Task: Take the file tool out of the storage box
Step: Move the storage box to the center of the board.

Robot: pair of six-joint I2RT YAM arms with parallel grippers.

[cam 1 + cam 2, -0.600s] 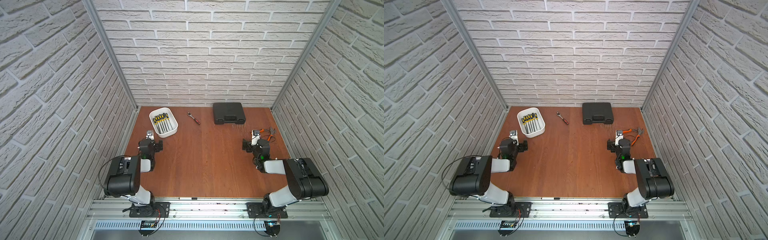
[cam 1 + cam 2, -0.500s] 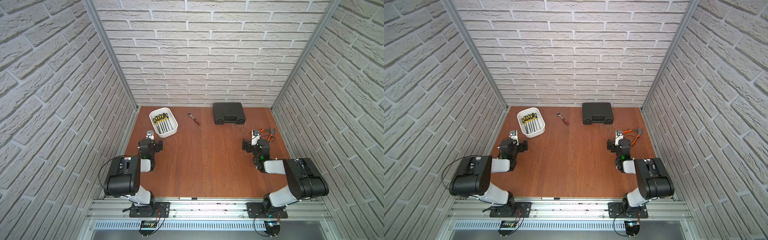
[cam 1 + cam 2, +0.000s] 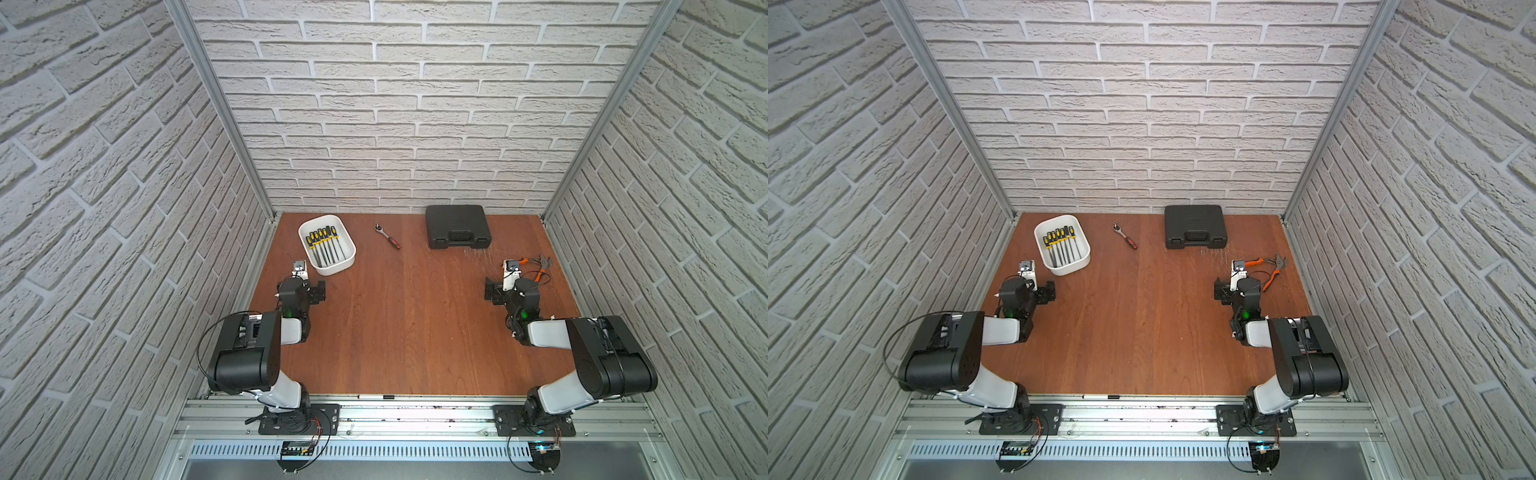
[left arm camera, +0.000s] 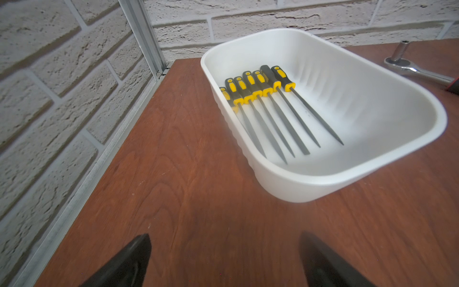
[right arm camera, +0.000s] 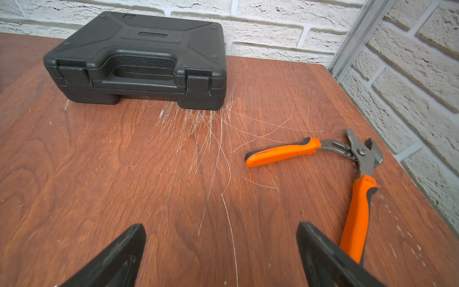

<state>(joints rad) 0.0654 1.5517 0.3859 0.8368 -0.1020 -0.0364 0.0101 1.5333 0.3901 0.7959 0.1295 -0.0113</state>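
The left claw [image 4: 223, 238] stands wide and empty, low over the bare bench [image 4: 173, 198]. It faces the near end of the storage box [image 4: 323, 184] but is not yet touching it. Set against the top views from half a second ago, nothing has shifted: both arms sit folded in the same pose and every tool lies where it did. I therefore judge that the reach has not begun and the whole task is still ahead. Inside the white tub the needle files [image 4: 259, 79] lie side by side in a tidy row against one long wall. Their black-and-yellow handles are at the far end and their thin grey tips point toward the claw. Beyond the tub, a ratchet wrench [image 4: 417, 72] lies loose on the bench. Well apart on the other side, the right claw [image 5: 221, 226] is equally wide and empty. Ahead of it are the orange-handled pliers [image 5: 280, 151] and a closed black tool case [image 5: 139, 54], neither of which concerns this job. The left arm looks the natural one to go in. The files' close packing may make it hard to lift a single one out.
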